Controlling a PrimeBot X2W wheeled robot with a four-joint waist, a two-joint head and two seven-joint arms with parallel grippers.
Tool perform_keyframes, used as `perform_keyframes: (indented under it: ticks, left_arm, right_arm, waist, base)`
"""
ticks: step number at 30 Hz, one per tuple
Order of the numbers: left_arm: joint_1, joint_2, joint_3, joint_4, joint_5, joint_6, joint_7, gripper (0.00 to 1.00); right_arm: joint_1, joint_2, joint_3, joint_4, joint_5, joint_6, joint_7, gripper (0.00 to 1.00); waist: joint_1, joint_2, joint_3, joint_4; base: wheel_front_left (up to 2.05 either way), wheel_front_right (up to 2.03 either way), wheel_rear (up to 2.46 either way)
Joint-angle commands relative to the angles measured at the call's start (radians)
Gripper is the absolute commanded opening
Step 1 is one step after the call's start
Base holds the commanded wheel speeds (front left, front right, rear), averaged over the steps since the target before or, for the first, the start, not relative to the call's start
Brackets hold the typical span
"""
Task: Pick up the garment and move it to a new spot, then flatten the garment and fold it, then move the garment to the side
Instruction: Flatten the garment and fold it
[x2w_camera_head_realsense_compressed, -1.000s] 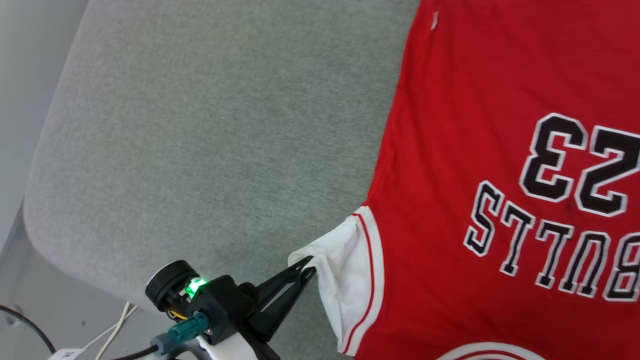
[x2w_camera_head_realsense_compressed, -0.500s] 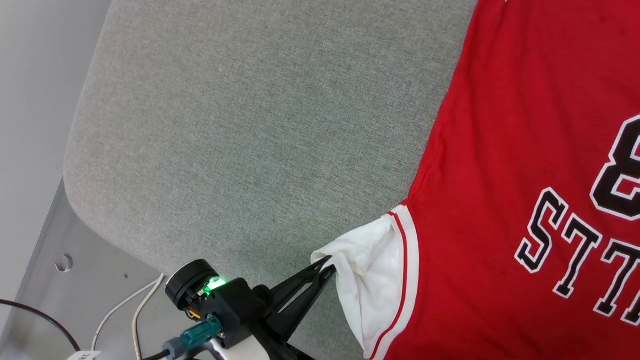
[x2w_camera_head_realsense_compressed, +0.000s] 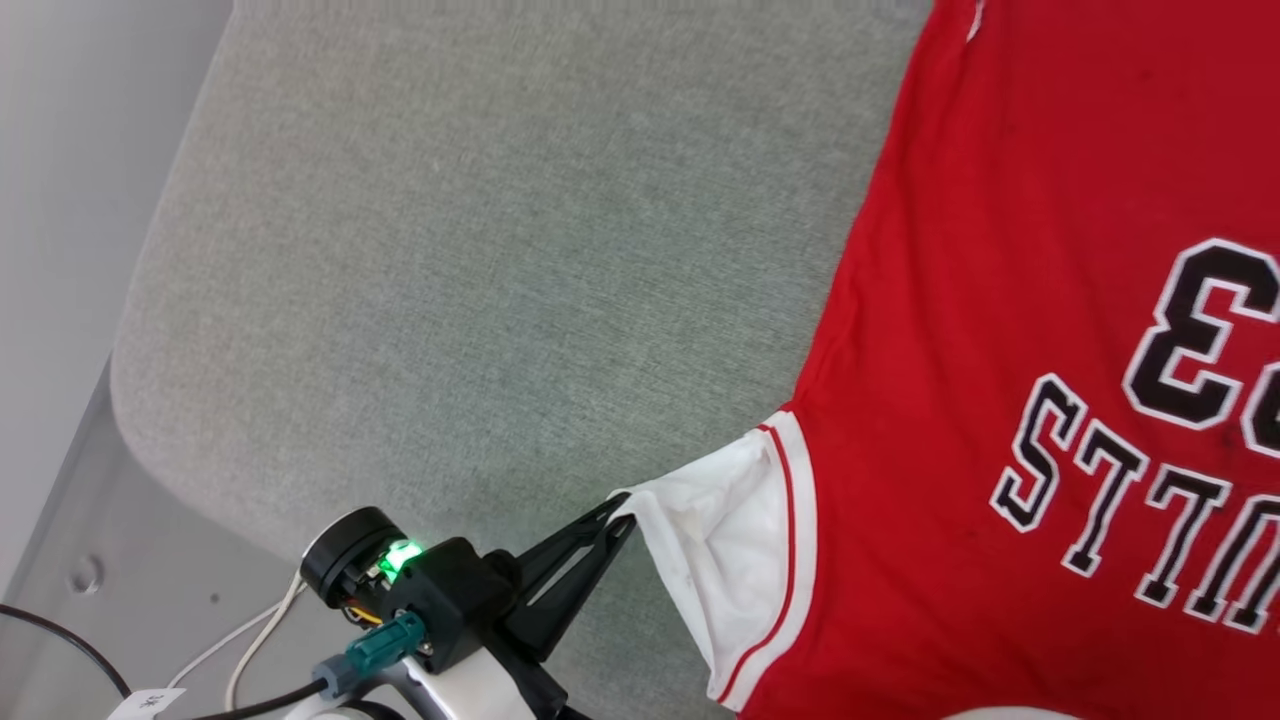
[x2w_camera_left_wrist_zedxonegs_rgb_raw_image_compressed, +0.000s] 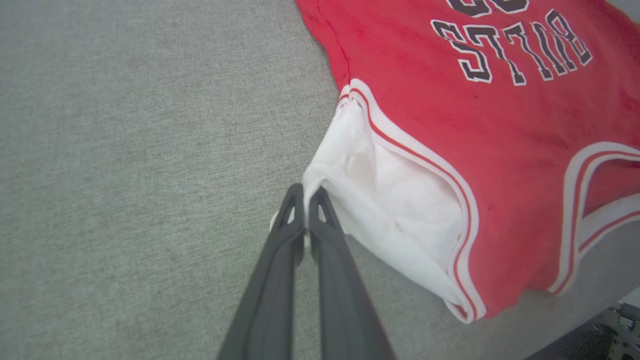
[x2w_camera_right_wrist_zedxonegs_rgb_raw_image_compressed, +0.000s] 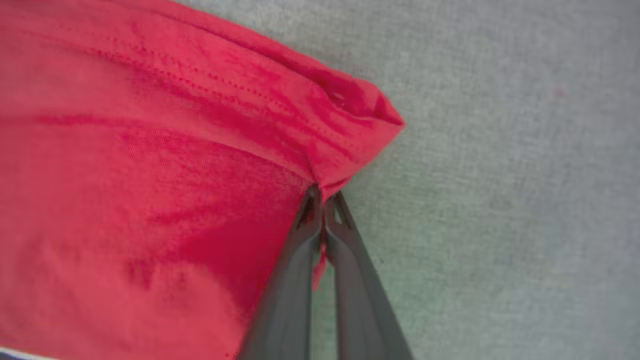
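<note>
Head view: one red jersey T-shirt with white sleeves (x2w_camera_head_realsense_compressed: 1000, 300) lies on the grey fabric cushion (x2w_camera_head_realsense_compressed: 450, 250), lettering cut off at the right. Left wrist view: left gripper (x2w_camera_left_wrist_zedxonegs_rgb_raw_image_compressed: 306, 195) pinching its sleeve edge. Right wrist view, kinda blurry: right gripper (x2w_camera_right_wrist_zedxonegs_rgb_raw_image_compressed: 322, 197) clamped on a red corner.

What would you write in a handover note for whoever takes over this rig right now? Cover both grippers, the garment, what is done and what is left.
Grippers: the left gripper is shut on the edge of the white sleeve of the garment. The right gripper is shut on a red corner of it.
Garment: spread lettering-up on the grey padded surface, mostly flat, with the sleeve a little bunched.
Done: apparently placed and spread out, with both grips on.
Left: finish flattening, fold, move it to the side.
</note>
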Motion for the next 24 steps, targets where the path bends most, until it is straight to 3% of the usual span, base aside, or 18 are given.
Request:
perform_keyframes:
  ticks: [1, 7, 13, 17, 24]
  left_arm:
    - [0.001, 0.003, 0.003, -0.001, 0.0, 0.004, 0.001, 0.0]
    - [0.021, 0.029, 0.018, 0.01, -0.012, 0.023, 0.013, 0.0]
    - [0.053, 0.049, 0.032, 0.022, -0.023, 0.048, 0.022, 0.0]
    - [0.094, 0.058, 0.038, 0.039, -0.052, 0.065, 0.029, 0.0]
    - [0.153, 0.084, 0.057, 0.067, -0.084, 0.091, 0.024, 0.0]
  right_arm:
    - [0.073, 0.017, 0.004, 0.041, 0.003, 0.0, 0.016, 0.0]
    - [0.204, 0.008, 0.035, 0.002, 0.069, 0.0, -0.069, 0.0]
    - [0.385, 0.058, -0.025, -0.052, 0.134, 0.0, -0.121, 0.0]
    - [0.508, 0.134, -0.082, -0.092, 0.18, 0.0, -0.149, 0.0]
    - [0.741, 0.209, -0.119, -0.223, 0.251, 0.0, -0.166, 0.0]
  waist:
    - [0.0001, 0.0, -0.039, -0.036]
    - [0.0001, 0.0, -0.141, -0.107]
    - [0.0001, 0.0, -0.245, -0.178]
    - [0.0001, 0.0, -0.314, -0.23]
    - [0.0001, 0.0, -0.4, -0.31]
  base:
    - [0.0, 0.0, 0.0]
    - [0.0, 0.0, 0.0]
    - [0.0, 0.0, 0.0]
    - [0.0, 0.0, 0.0]
    - [0.0, 0.0, 0.0]
